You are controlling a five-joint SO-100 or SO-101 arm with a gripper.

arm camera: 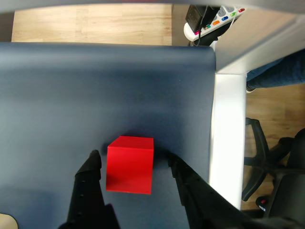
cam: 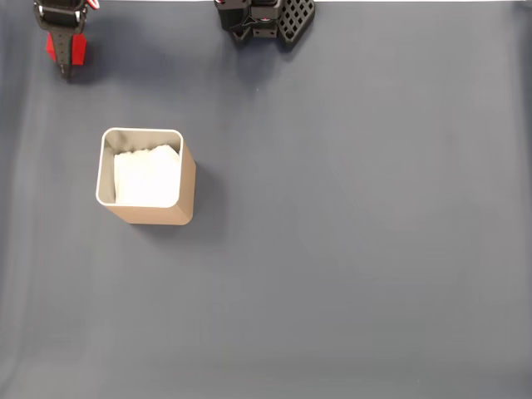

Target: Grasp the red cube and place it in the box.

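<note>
- wrist view is showing the small bright red solid cube with plain matte faces (arm camera: 129, 164) sitting on the dark blue-grey table mat (arm camera: 95, 90), near the mat's right edge and the white table border (arm camera: 228, 129).
- judging by its look, the cube is probably being light, rigid and not fragile; its matte flat faces should be giving the fingers decent friction, so slipping is seeming unlikely.
- the best hold is looking like the two opposite side faces, left and right in the wrist view, pinched around mid-height.
- the black two-finger gripper (arm camera: 132, 160) is standing spread wider than the cube, one fingertip (arm camera: 94, 157) just beside the cube's left face and the other finger on its right side; whether either is touching is too close to tell, and nothing is being grasped yet.
- fixed view is showing the gripper (cam: 66, 51) at the top left corner, with a bit of red showing at it, well apart from the tan cardboard-coloured square box with rounded corners, pale grey rim and white lining (cam: 188, 179).
- the box is standing upright and open-topped on the mat.
</note>
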